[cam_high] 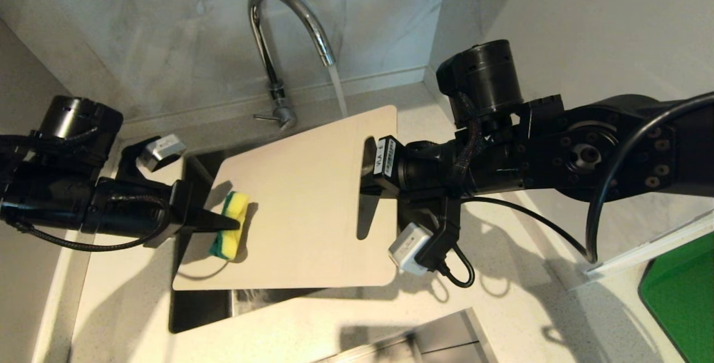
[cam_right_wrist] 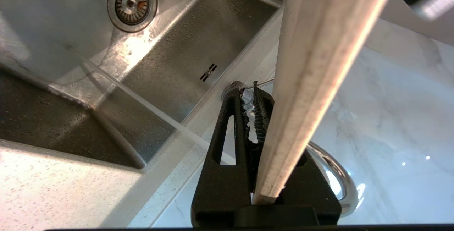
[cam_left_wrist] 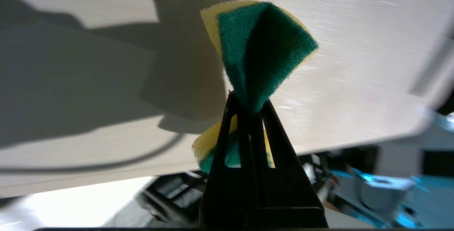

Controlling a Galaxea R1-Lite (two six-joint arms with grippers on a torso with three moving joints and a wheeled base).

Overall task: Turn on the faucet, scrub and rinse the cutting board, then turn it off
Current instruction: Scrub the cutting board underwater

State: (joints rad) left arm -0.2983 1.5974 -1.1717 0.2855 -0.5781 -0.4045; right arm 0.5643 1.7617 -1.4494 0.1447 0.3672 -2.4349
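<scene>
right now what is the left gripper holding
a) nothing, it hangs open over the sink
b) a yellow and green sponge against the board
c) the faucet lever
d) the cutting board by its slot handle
b: the left gripper is pinched shut on the yellow and green sponge, pressed to the cutting board, which the right gripper holds at its handle end while the faucet runs.

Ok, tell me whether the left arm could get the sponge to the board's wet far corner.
Probably yes: the left gripper holds the sponge against the cutting board, whose bare face leaves the way free.
</scene>
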